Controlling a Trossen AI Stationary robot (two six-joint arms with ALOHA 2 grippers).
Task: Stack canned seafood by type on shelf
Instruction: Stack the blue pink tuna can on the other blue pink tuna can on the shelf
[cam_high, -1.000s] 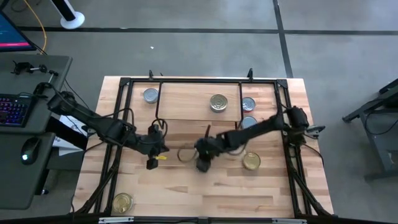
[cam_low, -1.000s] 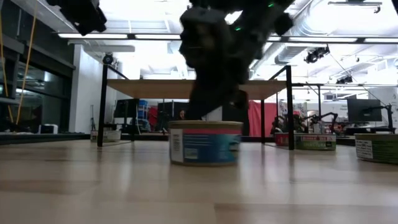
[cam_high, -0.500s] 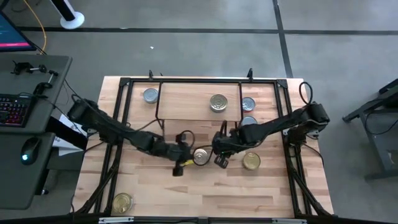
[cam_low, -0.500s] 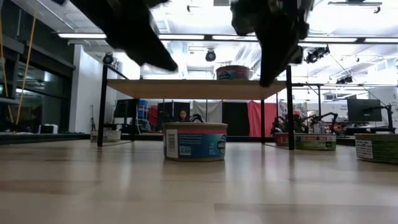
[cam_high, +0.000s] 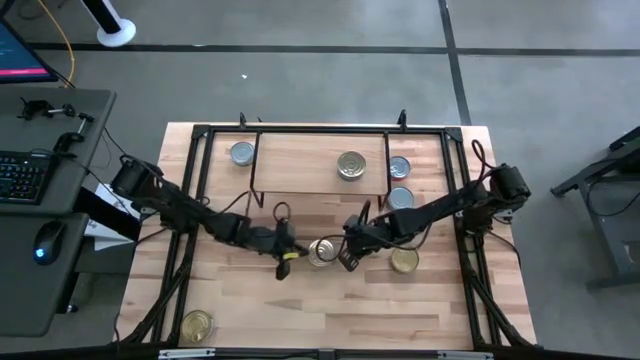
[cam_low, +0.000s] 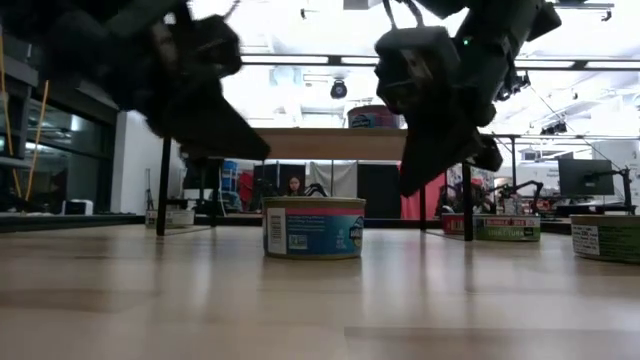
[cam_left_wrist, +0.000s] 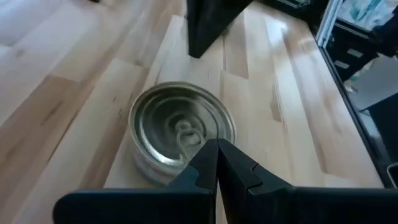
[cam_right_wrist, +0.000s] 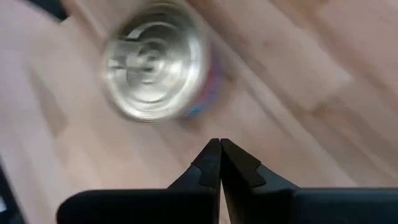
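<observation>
A gold-topped tin with a blue and red label stands on its base on the table, mid-table in front of the shelf. My left gripper is shut and hovers just left of the tin; its tips show over the tin's near rim. My right gripper, also shut, hovers just right of the tin. In the low view both grippers hang above the tin's top. Another gold-topped tin stands on the shelf top.
Silver-topped tins stand at the table's far left and right of the shelf. Gold-topped tins stand right of my right gripper and at the near left corner. A black frame rims the table.
My left gripper has moved toward the table's right, up beside the tin, and come lower. My right gripper has drawn away from the tin toward the table's right, risen, then come lower again. The tin has slid a little toward the left.
</observation>
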